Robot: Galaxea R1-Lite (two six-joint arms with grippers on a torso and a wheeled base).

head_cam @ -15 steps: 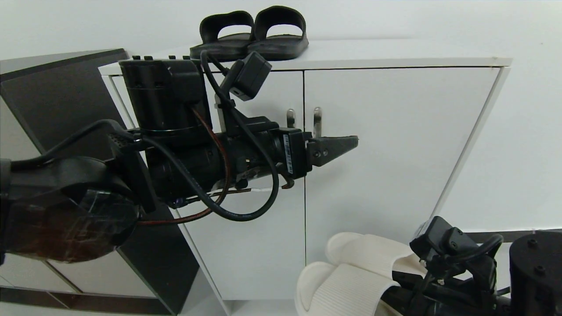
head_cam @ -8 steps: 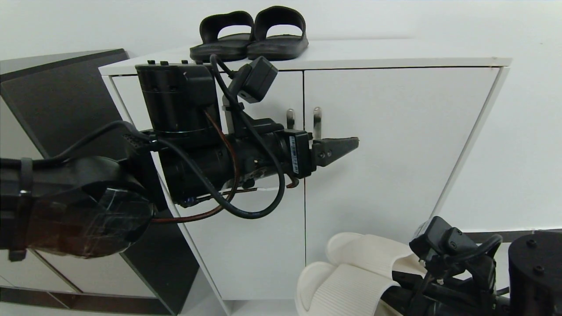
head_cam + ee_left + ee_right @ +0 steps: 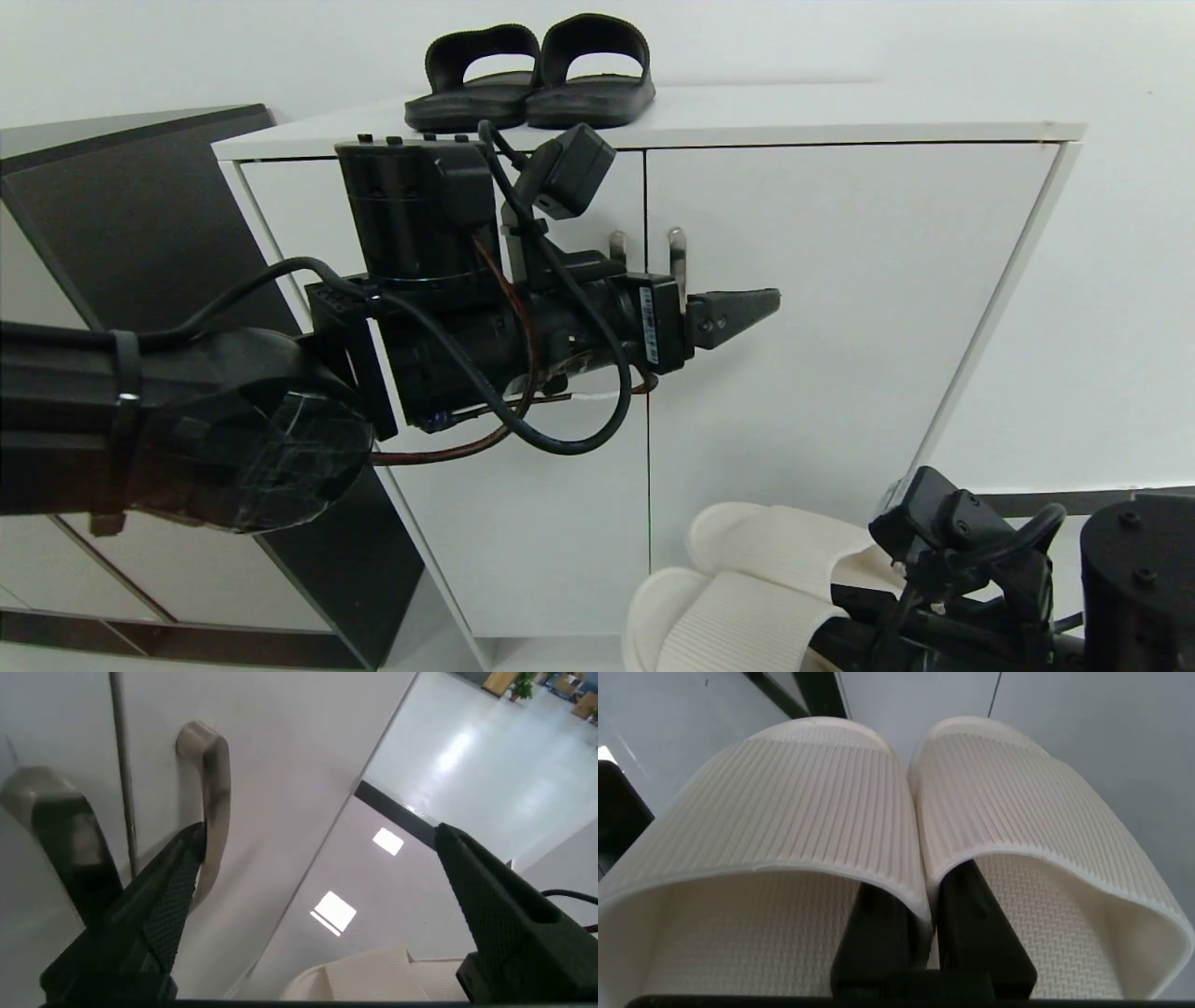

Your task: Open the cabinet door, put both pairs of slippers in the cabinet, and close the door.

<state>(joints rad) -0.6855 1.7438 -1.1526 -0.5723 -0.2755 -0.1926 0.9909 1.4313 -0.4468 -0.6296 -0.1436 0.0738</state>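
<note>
cabinet [image 3: 840,114]: white, 2 doors [image 3: 822,327] shut | black slippers [image 3: 532,79]: 1 pair on cabinet top | white ribbed slippers [image 3: 747,597]: 1 pair pinched in right gripper [image 3: 929,938], low before doors | left gripper [image 3: 318,840]: spread beside handle [image 3: 213,784]

The cabinet [image 3: 840,308] is smooth white board with an even matt face. Its two handles [image 3: 676,245], near the head view's middle, are dull brushed metal. The black slippers [image 3: 532,84] at 12 o'clock look like matt moulded rubber or foam. The white slippers [image 3: 747,588] at 5 o'clock are matt too, with finely ribbed straps and pebbled footbeds. The left gripper [image 3: 767,302] has matt black plastic fingers [image 3: 159,915] with a fine grain. The floor [image 3: 486,765] is glossy and mirrors bright lights.
</note>
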